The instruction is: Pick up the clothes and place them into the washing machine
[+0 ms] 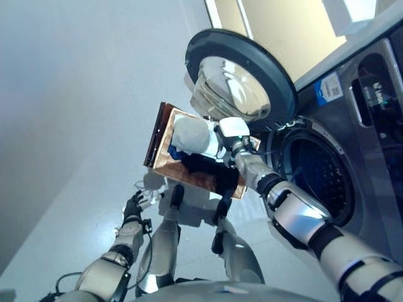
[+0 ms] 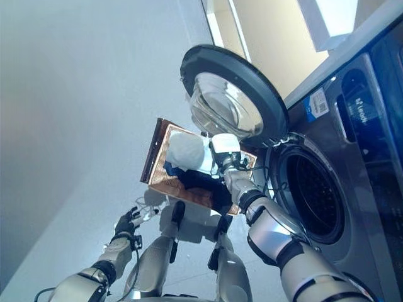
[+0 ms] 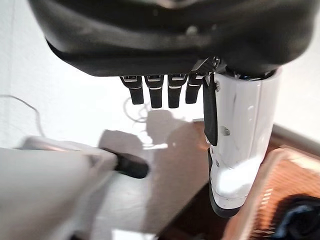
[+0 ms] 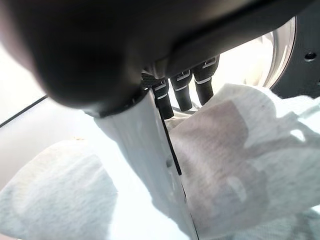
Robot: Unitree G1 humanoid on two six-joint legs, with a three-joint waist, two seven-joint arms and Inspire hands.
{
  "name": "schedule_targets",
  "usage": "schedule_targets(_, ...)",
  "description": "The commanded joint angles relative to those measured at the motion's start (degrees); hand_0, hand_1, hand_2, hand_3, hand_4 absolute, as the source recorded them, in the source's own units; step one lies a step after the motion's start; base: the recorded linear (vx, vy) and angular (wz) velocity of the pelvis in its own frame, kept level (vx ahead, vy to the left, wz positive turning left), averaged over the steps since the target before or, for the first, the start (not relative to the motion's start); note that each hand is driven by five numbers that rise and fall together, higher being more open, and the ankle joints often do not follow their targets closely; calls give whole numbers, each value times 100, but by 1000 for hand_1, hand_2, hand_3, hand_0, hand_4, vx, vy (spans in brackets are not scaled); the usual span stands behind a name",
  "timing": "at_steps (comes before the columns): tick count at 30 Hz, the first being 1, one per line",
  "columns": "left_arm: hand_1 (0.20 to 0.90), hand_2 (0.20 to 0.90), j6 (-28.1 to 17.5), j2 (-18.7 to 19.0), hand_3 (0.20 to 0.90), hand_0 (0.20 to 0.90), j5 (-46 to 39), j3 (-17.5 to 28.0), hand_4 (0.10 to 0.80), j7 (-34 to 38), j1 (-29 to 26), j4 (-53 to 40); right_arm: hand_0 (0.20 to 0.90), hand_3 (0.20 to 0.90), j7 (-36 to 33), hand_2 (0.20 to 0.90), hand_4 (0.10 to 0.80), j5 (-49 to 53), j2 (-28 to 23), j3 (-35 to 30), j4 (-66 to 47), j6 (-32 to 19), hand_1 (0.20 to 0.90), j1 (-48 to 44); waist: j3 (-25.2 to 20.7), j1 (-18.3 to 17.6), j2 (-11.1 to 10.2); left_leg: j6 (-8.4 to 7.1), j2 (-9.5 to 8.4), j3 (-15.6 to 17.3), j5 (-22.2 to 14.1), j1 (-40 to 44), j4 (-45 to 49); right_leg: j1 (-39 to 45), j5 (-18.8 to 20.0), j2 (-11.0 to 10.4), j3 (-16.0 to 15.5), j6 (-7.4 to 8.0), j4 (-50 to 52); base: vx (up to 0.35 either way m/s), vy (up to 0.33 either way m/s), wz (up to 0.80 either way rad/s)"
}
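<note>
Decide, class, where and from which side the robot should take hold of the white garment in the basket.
Grip the white garment at its bulging top, coming from above: it is heaped over the basket rim, and its folds give the right hand fingers something to pinch.

Brown basket [image 1: 165, 151] on pale floor [image 1: 75, 126]

One washing machine [image 1: 368, 145], one open round door [image 1: 242, 78], one woven basket [image 1: 189, 170], one pale garment [image 1: 192, 135], one dark garment [image 1: 204, 167]
</note>
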Motion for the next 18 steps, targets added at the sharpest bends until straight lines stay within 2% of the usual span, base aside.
schedule_targets(1,900,900,-351,211,900,900,-270,-99,800,181,-60,-190,900,900,-306,900,800,102,-149,-156,262,107,900,-830,81,227,140,-415,-41,82,237,75,-413,-58,-175,-511,250,603,798,-31,28,17)
schedule_targets(6,900,900,-442,143,900,900,-412,-264,800,196,-3,-599,900,900,-398,900,800,165,-351,-204,446,138,900,-1091,256,281,259,-423,-116,-6,334,-262,-413,-358,-136,-575,180,621,856,-45,35,10)
schedule_targets(13,900,900,-547,229,900,900,-526,-362,800,253,-70,-1288,900,900,-508,900,800,317,-577,-175,458,131,900,-1538,504,344,343,-437,-147,-80,459,-708,-413,-829,-155,-578,143,610,1024,-43,21,11)
schedule_targets(18,900,900,-548,228,900,900,-566,-433,800,268,-133,-1455,900,900,-557,900,800,454,-657,-184,567,98,900,-1778,607,362,374,-440,-177,-119,512,-972,-413,-1057,-160,-591,86,622,1052,-16,19,9)
